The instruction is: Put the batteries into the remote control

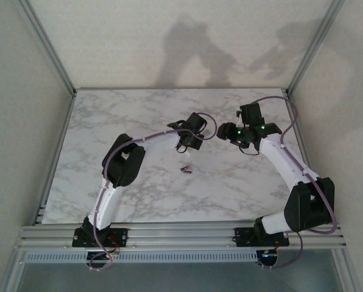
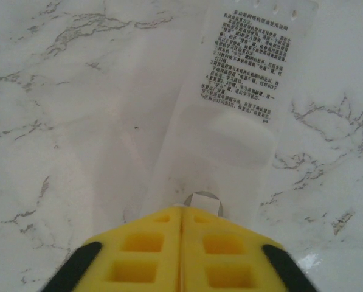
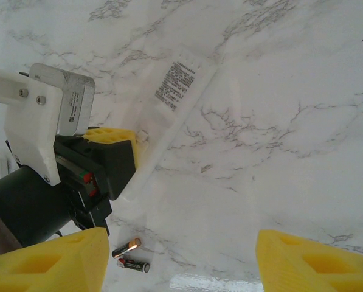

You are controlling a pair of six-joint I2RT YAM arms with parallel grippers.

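The remote control [image 2: 239,109] is a long white bar lying back side up on the marble, with a block of black print [image 2: 242,61] near its far end. My left gripper [image 2: 182,210] is shut, its yellow fingers [image 2: 138,249] pressed together over the remote's near end. A small white tab with a grey rim [image 2: 205,202] peeks out just past the tips. From the right wrist, the remote [image 3: 175,85] runs diagonally beside the left gripper [image 3: 111,143]. The two batteries [image 3: 127,255] lie loose on the table, also seen from above [image 1: 185,169]. My right gripper [image 3: 181,238] hangs open above the table, holding nothing.
From above, the left gripper [image 1: 192,129] and the right gripper [image 1: 249,115] sit close together mid-table, with the batteries just in front of the left one. Grey walls and aluminium rails [image 1: 47,48] frame the marble table [image 1: 108,121].
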